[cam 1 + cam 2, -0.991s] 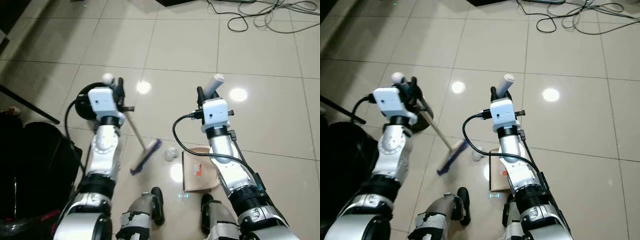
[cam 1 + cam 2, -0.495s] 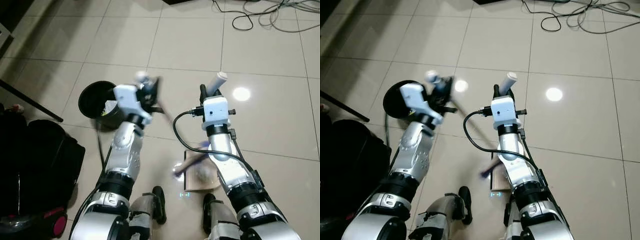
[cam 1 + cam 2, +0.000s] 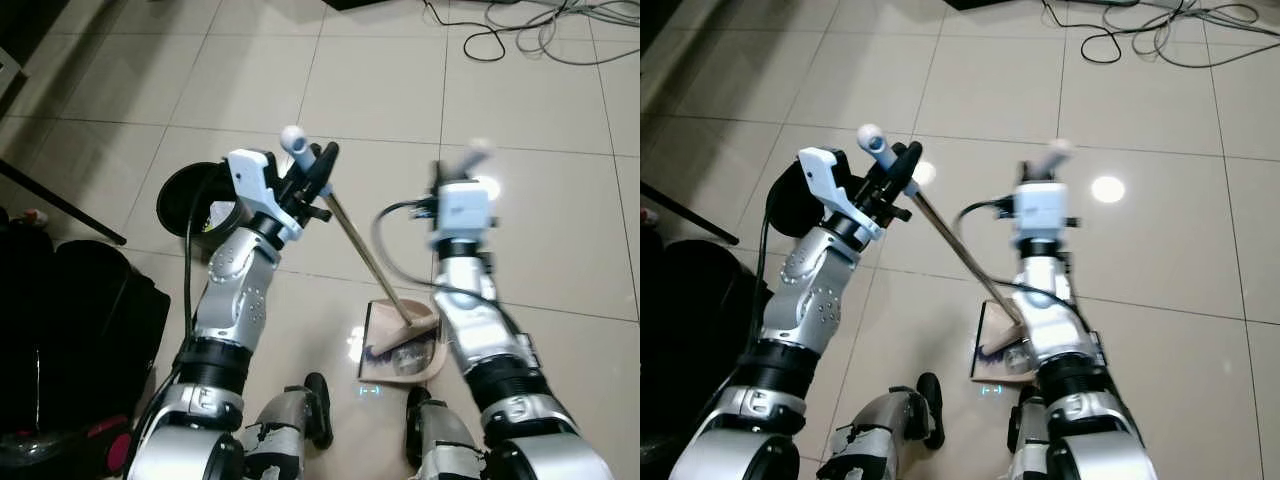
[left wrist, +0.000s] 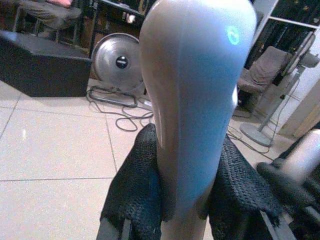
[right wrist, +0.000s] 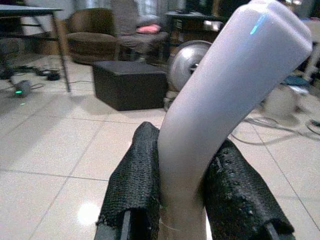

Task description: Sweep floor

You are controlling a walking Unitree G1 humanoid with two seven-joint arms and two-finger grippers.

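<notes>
The left pincer [image 3: 312,172] is clamped around the rounded grey tip of a long thin tan broom handle [image 3: 365,255], its black mesh-covered fingers [image 4: 137,185] pressing the handle from both sides. From that grip the handle's long axis slants down and toward the robot's right, ending where the broom head meets the flat beige plastic dustpan [image 3: 378,322] lying on the glossy cream tiled floor [image 3: 370,80], just in front of the robot's feet. The right pincer [image 3: 1050,165] is closed on the pale upright handle of the dustpan [image 5: 225,90], again with a finger on each side, and sits directly above the pan, so the right arm is the one nearer to it. A small pale lump of debris [image 3: 408,352] lies on the pan beside the broom head. Off to the robot's left stands a round black bin [image 3: 185,190], well apart from the pan. The next move likely depends on lifting the pan level and carrying it leftward to that bin.
</notes>
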